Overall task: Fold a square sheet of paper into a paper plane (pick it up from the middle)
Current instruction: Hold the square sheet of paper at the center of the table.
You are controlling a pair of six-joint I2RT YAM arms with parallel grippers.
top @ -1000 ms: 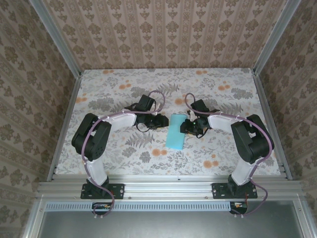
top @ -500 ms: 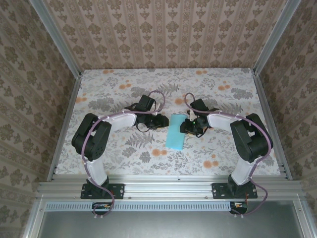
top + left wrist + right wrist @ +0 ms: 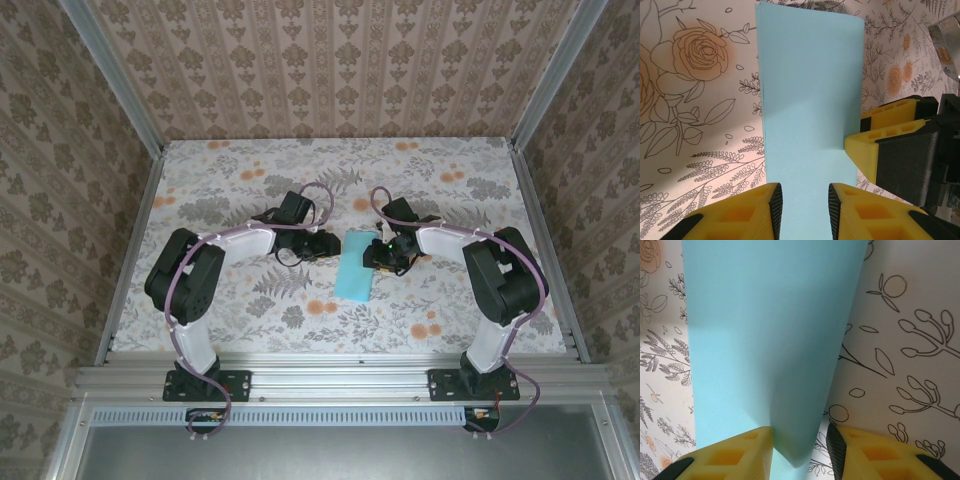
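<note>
Top view: the paper (image 3: 354, 268), folded into a long narrow strip, lies flat on the floral table (image 3: 250, 170) near ctr, its long axis running away from the arm bases w/ a slight tilt. The left gripper (image 3: 328, 246) sits just beside the strip's far-left part and the right gripper (image 3: 376, 256) just beside its far-right part, so the paper is btwn them. Both arms bend inward, low over the table.

Left wrist view: the paper (image 3: 810, 115) is turquoise side up, flat on the table (image 3: 700, 125). The left gripper (image 3: 805, 207) has its yellow fingers parted over the paper's near end, w/ paper showing in the gap. Jaws are open, not closed on it. At right, the right gripper's fingers (image 3: 880, 142) meet the paper's long edge, one tip touching it.

Right wrist view: the paper (image 3: 770, 330) has a soft shaded crease running down it, and its near end dips into the gap of the right gripper (image 3: 797, 450). Jaws stand apart; can't tell whether they clamp the paper or just straddle it. The table (image 3: 900, 340) shows at right.
</note>
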